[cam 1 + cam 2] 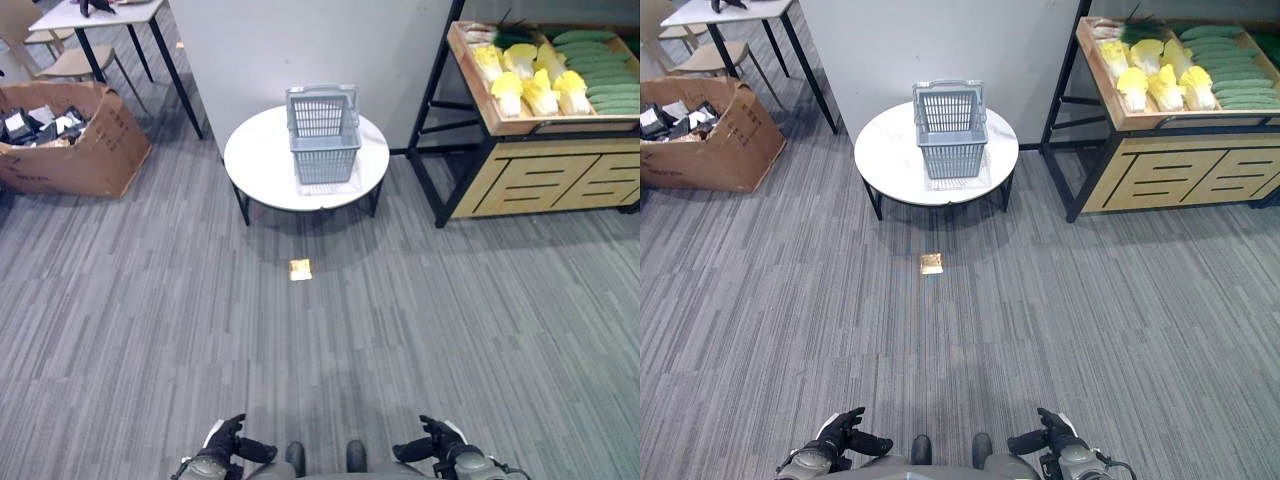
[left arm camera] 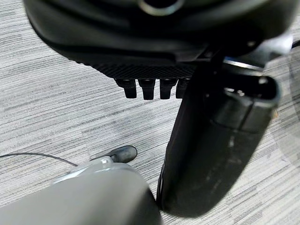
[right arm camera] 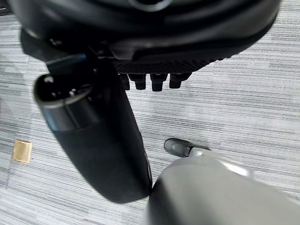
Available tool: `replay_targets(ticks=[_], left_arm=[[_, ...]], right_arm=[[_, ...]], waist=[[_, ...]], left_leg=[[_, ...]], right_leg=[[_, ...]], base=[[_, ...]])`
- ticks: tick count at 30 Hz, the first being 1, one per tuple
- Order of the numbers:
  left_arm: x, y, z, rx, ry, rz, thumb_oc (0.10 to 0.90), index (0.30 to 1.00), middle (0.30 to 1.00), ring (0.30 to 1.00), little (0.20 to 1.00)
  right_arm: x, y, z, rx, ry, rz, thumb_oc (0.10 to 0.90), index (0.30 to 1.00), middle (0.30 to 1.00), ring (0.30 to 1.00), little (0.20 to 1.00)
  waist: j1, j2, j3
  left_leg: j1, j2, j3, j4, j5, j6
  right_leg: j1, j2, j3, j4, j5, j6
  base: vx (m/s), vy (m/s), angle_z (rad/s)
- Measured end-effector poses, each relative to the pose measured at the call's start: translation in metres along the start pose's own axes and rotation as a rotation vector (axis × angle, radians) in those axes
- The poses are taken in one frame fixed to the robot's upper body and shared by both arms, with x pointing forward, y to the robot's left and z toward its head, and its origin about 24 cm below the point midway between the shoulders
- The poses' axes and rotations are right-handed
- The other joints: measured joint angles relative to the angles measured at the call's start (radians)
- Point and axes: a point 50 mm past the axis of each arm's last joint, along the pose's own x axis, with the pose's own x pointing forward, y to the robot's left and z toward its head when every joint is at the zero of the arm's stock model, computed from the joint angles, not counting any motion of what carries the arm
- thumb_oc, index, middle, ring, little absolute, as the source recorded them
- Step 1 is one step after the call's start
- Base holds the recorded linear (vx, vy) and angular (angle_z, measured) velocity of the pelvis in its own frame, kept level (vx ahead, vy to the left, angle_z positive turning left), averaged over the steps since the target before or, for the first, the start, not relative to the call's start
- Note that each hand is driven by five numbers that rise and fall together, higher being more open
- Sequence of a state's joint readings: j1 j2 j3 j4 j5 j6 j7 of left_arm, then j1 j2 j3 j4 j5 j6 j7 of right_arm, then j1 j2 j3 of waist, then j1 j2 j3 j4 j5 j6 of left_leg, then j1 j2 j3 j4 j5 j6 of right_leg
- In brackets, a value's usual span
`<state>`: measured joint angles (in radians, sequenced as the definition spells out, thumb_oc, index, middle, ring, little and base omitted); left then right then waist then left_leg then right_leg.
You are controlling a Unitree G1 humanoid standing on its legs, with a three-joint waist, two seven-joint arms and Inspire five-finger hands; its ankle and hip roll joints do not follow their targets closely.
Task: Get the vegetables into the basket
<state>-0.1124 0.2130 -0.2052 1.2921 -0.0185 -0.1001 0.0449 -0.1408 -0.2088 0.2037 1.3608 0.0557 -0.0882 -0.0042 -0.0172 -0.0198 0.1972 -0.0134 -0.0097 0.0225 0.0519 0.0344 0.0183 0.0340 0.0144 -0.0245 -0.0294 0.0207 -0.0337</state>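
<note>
Basket (image 1: 323, 135), one, empty, on round table (image 1: 262, 165); both hands, left (image 1: 228, 441) and right (image 1: 432, 441), low, fingers relaxed, empty

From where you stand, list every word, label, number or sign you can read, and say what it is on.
No text can be read here.
Cardboard box: no legible print on its side; the dark packets inside are too small to read.
Basket, round table, wooden shelf: no labels or signs seen.
Small yellow square on the floor: nothing legible on it.

The dark right hand (image 3: 154, 70) hangs with straight fingers, empty, over grey striped carpet (image 3: 243, 103); a small golden square tag (image 3: 22, 151) lies there.
</note>
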Motion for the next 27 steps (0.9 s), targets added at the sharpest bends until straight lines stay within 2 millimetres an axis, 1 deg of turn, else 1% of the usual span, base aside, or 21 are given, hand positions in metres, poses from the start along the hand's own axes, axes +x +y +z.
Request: replay_targets(ticks=[1, 2, 3, 4, 6, 7, 8, 10, 12, 14, 15, 17, 18, 19, 20, 21, 22, 23, 24, 25, 27], left_arm=[[0.001, -0.001, 0.003, -0.008, -0.011, 0.0, 0.9, 1.0, 1.0, 1.0, 1.0], [0.002, 0.002, 0.01, -0.008, -0.03, 0.007, 0.9, 1.0, 1.0, 1.0, 1.0], [0.003, 0.004, 0.018, -0.018, -0.054, 0.012, 0.9, 1.0, 1.0, 1.0, 1.0], [0.004, 0.005, 0.025, -0.029, -0.077, 0.015, 0.9, 1.0, 1.0, 1.0, 1.0], [0.004, 0.004, 0.033, -0.041, -0.102, 0.012, 0.9, 1.0, 1.0, 1.0, 1.0], [0.005, 0.005, 0.036, -0.039, -0.105, 0.013, 0.9, 1.0, 1.0, 1.0, 1.0], [0.005, 0.006, 0.038, -0.046, -0.109, 0.022, 0.9, 1.0, 1.0, 1.0, 1.0], [0.005, 0.007, 0.039, -0.046, -0.106, 0.033, 0.9, 1.0, 1.0, 1.0, 1.0], [0.005, 0.008, 0.037, -0.074, -0.098, 0.04, 0.9, 1.0, 1.0, 1.0, 1.0], [0.005, 0.006, 0.038, -0.107, -0.103, 0.04, 0.9, 1.0, 1.0, 1.0, 1.0], [0.005, 0.006, 0.037, -0.119, -0.097, 0.041, 0.9, 1.0, 1.0, 1.0, 1.0], [0.005, 0.003, 0.031, -0.126, -0.07, 0.035, 0.9, 1.0, 1.0, 1.0, 1.0], [0.005, 0.002, 0.027, -0.121, -0.049, 0.032, 0.9, 1.0, 1.0, 1.0, 1.0], [0.005, 0.005, 0.027, -0.111, -0.049, 0.04, 0.9, 1.0, 1.0, 1.0, 1.0], [0.005, 0.007, 0.026, -0.102, -0.048, 0.043, 0.9, 1.0, 1.0, 1.0, 1.0], [0.005, 0.008, 0.024, -0.095, -0.038, 0.047, 0.9, 1.0, 1.0, 1.0, 1.0], [0.004, 0.008, 0.019, -0.088, -0.02, 0.044, 0.9, 1.0, 1.0, 1.0, 1.0], [0.003, 0.008, 0.009, -0.087, 0.003, 0.047, 0.9, 1.0, 1.0, 1.0, 1.0], [0.003, 0.012, 0.007, -0.084, 0.016, 0.054, 0.9, 1.0, 1.0, 1.0, 1.0], [0.002, 0.013, 0.005, -0.082, 0.025, 0.056, 0.9, 1.0, 1.0, 1.0, 1.0], [0.002, 0.016, 0.003, -0.044, 0.03, 0.056, 0.9, 1.0, 1.0, 1.0, 1.0]], right_arm=[[0.0, -0.002, 0.0, 0.004, -0.002, -0.006, 0.9, 1.0, 1.0, 1.0, 1.0], [0.0, -0.002, 0.002, 0.004, -0.011, -0.008, 0.9, 1.0, 1.0, 1.0, 1.0], [0.001, -0.002, 0.005, 0.003, -0.018, -0.01, 0.9, 1.0, 1.0, 1.0, 1.0], [0.001, -0.004, 0.009, -0.001, -0.026, -0.014, 0.9, 1.0, 1.0, 1.0, 1.0], [0.001, -0.007, 0.009, -0.005, -0.021, -0.026, 0.9, 1.0, 1.0, 1.0, 1.0], [0.001, -0.009, 0.009, -0.005, -0.02, -0.033, 0.9, 1.0, 1.0, 1.0, 1.0], [0.001, -0.012, 0.01, -0.009, -0.02, -0.047, 0.9, 1.0, 1.0, 1.0, 1.0], [0.0, -0.015, 0.002, -0.01, 0.015, -0.058, 0.9, 1.0, 1.0, 1.0, 1.0], [-0.001, -0.018, -0.004, -0.023, 0.048, -0.069, 0.9, 1.0, 1.0, 1.0, 1.0], [-0.002, -0.021, -0.012, -0.027, 0.07, -0.078, 0.9, 1.0, 1.0, 1.0, 1.0], [-0.002, -0.021, -0.014, -0.027, 0.083, -0.079, 0.9, 1.0, 1.0, 1.0, 1.0], [-0.004, -0.021, -0.025, -0.035, 0.115, -0.076, 0.9, 1.0, 1.0, 1.0, 1.0], [-0.008, -0.016, -0.039, -0.033, 0.14, -0.068, 0.9, 1.0, 1.0, 1.0, 1.0], [-0.009, -0.011, -0.046, -0.03, 0.156, -0.055, 0.9, 1.0, 1.0, 1.0, 1.0], [-0.009, -0.008, -0.048, -0.028, 0.159, -0.048, 0.9, 1.0, 1.0, 1.0, 1.0], [-0.011, -0.003, -0.053, -0.024, 0.176, -0.037, 0.9, 1.0, 1.0, 1.0, 1.0], [-0.011, -0.001, -0.055, -0.014, 0.182, -0.034, 0.9, 1.0, 1.0, 1.0, 1.0], [-0.011, 0.0, -0.056, -0.017, 0.183, -0.032, 0.9, 1.0, 1.0, 1.0, 1.0], [-0.01, 0.002, -0.051, -0.043, 0.178, -0.023, 0.9, 1.0, 1.0, 1.0, 1.0], [-0.009, 0.0, -0.047, -0.065, 0.177, -0.024, 0.9, 1.0, 1.0, 1.0, 1.0], [-0.007, -0.002, -0.039, -0.087, 0.144, -0.026, 0.9, 1.0, 1.0, 1.0, 1.0]], waist=[[0.002, -0.003, 0.011], [0.0, -0.018, 0.027], [0.007, -0.026, 0.043], [0.011, -0.03, 0.059], [0.016, -0.035, 0.073], [0.009, -0.03, 0.077], [0.001, -0.02, 0.094], [0.004, -0.016, 0.098], [0.016, 0.001, 0.107], [0.035, 0.014, 0.111], [0.035, 0.016, 0.109], [0.035, 0.024, 0.1], [0.027, 0.008, 0.073], [0.027, -0.016, 0.06], [0.026, -0.029, 0.053], [0.014, -0.039, 0.047], [0.013, -0.043, 0.041], [0.015, -0.049, 0.015], [0.027, -0.058, 0.005], [0.03, -0.057, 0.002], [0.032, -0.057, -0.011]], left_leg=[[-0.031, -0.002, -0.004, 0.062, 0.006, -0.016], [-0.067, -0.012, -0.01, 0.126, 0.008, -0.036], [-0.097, -0.017, -0.01, 0.19, 0.017, -0.052], [-0.134, -0.019, -0.012, 0.257, 0.019, -0.059], [-0.174, -0.014, -0.016, 0.286, -0.001, -0.073], [-0.186, -0.003, -0.011, 0.259, -0.001, -0.073], [-0.192, 0.024, -0.012, 0.174, 0.003, -0.075], [-0.18, 0.052, 0.003, -0.005, 0.029, -0.1], [-0.185, 0.092, -0.004, -0.121, 0.067, -0.132], [-0.194, 0.116, -0.01, -0.15, 0.09, -0.146], [-0.191, 0.12, -0.01, -0.15, 0.099, -0.142], [-0.152, 0.132, -0.001, -0.144, 0.11, -0.118], [-0.153, 0.113, 0.046, -0.093, 0.157, -0.091], [-0.151, 0.088, 0.069, -0.071, 0.141, -0.076], [-0.147, 0.071, 0.074, -0.068, 0.13, -0.066], [-0.125, 0.044, 0.086, -0.076, 0.135, -0.026], [-0.1, 0.029, 0.105, -0.08, 0.11, 0.0], [-0.097, 0.015, 0.116, -0.076, 0.084, 0.013], [-0.086, 0.002, 0.129, -0.072, 0.058, 0.027], [-0.076, 0.001, 0.134, -0.075, 0.048, 0.034], [-0.065, 0.001, 0.145, -0.083, 0.036, 0.049]], right_leg=[[-0.004, 0.003, -0.01, 0.015, -0.003, -0.012], [-0.004, -0.015, -0.021, 0.022, -0.009, -0.017], [-0.008, -0.024, -0.021, 0.031, -0.021, -0.036], [-0.009, -0.027, -0.022, 0.035, -0.022, -0.043], [-0.011, -0.027, -0.028, 0.035, -0.022, -0.051], [-0.011, -0.027, -0.034, 0.029, -0.022, -0.053], [-0.007, -0.027, -0.031, 0.028, -0.02, -0.056], [-0.001, -0.023, -0.013, 0.008, -0.013, -0.056], [0.028, -0.008, 0.014, -0.021, -0.01, -0.052], [0.06, -0.002, 0.058, -0.041, -0.02, -0.04], [0.082, -0.004, 0.076, -0.056, -0.024, -0.033], [0.132, -0.013, 0.126, -0.057, -0.056, 0.002], [0.161, -0.049, 0.142, -0.057, -0.095, 0.027], [0.162, -0.078, 0.149, -0.05, -0.11, 0.036], [0.158, -0.09, 0.151, -0.039, -0.107, 0.046], [0.147, -0.112, 0.131, 0.01, -0.104, 0.053], [0.132, -0.136, 0.125, 0.071, -0.1, 0.065], [0.104, -0.144, 0.13, 0.115, -0.108, 0.078], [0.083, -0.153, 0.132, 0.166, -0.094, 0.095], [0.055, -0.151, 0.131, 0.233, -0.09, 0.102], [-0.074, -0.149, 0.127, 0.459, -0.082, 0.12]], base=[[0.05, -0.156, 0.25], [0.03, -0.046, 0.28], [0.02, -0.004, 0.19], [0.04, 0.02, 0.07], [0.06, 0.019, 0.08], [0.26, 0.111, 0.14], [0.26, 0.109, 0.16], [0.3, 0.129, -0.04], [0.26, 0.103, -0.35], [0.34, 0.173, -0.6], [0.33, 0.216, -0.8], [0.32, 0.287, -0.87], [0.25, 0.249, -0.59], [0.29, 0.29, -0.4], [0.15, 0.15, -0.16], [0.23, 0.222, -0.16], [0.18, 0.194, -0.2], [0.22, 0.248, -0.25], [0.17, 0.237, -0.26], [0.1, 0.183, -0.23], [0.13, 0.208, -0.17]])
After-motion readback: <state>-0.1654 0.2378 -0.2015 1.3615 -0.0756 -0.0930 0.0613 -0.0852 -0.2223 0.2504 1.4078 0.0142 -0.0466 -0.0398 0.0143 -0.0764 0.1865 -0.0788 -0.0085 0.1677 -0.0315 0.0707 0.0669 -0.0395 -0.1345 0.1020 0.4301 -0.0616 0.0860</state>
